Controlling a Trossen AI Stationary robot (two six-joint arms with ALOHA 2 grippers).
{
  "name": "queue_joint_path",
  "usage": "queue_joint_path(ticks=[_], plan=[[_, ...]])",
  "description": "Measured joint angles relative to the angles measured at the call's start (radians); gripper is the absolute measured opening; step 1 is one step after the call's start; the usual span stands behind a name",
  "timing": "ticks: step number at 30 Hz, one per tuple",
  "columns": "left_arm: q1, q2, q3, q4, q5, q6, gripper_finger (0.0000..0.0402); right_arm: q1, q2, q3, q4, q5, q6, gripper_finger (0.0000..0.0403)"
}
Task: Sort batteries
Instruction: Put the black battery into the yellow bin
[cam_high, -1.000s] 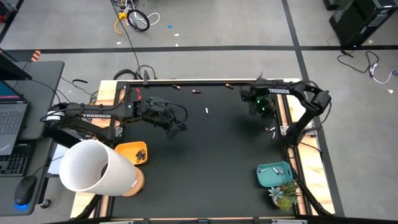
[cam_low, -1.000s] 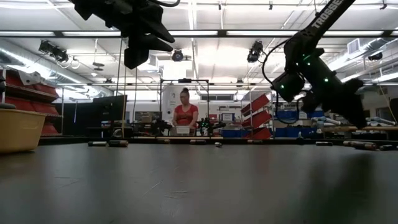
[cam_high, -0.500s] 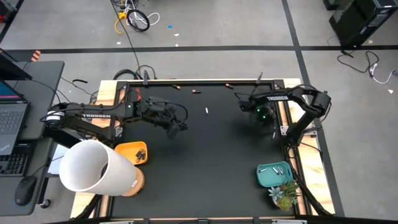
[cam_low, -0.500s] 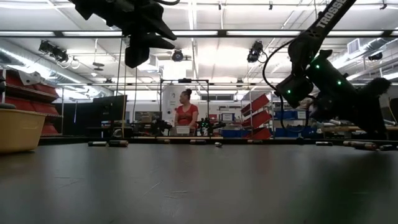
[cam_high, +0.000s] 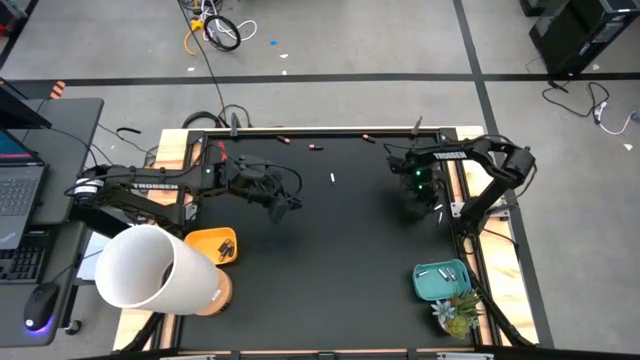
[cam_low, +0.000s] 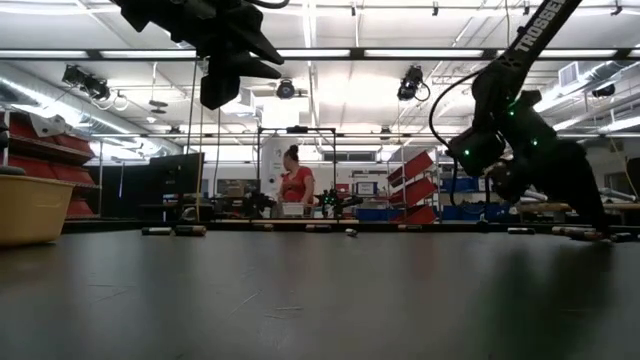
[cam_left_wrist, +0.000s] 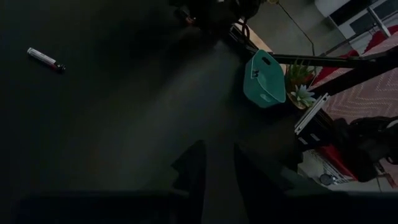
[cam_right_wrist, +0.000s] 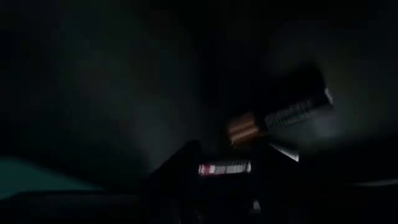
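My right pincer (cam_high: 421, 208) had swung down along the tabletop's (cam_high: 340, 250) right edge, and between its parted fingers lay a white battery (cam_right_wrist: 224, 167), a copper-ended one (cam_right_wrist: 280, 118) just past it. Neither was gripped, so the pick was yet to come. My left pincer (cam_high: 282, 211) hung slightly open and empty mid-table. Farther off, the teal bin (cam_high: 441, 281) waited.

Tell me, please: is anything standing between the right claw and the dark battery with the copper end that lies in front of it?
Nothing visible does. In the right wrist view the dark battery lies just beyond the right claw on bare black mat. A white battery shows between the fingertips. The left claw waits far off, across the table.
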Motion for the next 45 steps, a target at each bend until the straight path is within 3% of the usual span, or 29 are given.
queue_joint_path(ticks=[14, 29, 39, 45], plan=[[0.0, 0.0, 0.0, -0.001, 0.013, -0.006, 0.0096, -0.019, 0.0, 0.011, 0.047, 0.039, 0.091, 0.013], [0.0, 0.0, 0.0, -0.001, 0.012, -0.007, 0.0096, -0.071, 0.0, 0.067, 0.179, -0.058, 0.196, 0.013], [0.0, 0.0, 0.0, 0.0, 0.019, -0.023, 0.0096, -0.035, -0.045, 0.259, 0.199, 0.038, 0.026, 0.013], [0.0, 0.0, 0.0, 0.004, 0.012, -0.024, 0.0096, -0.038, 0.043, 0.357, 0.299, 0.057, 0.034, 0.0128]])
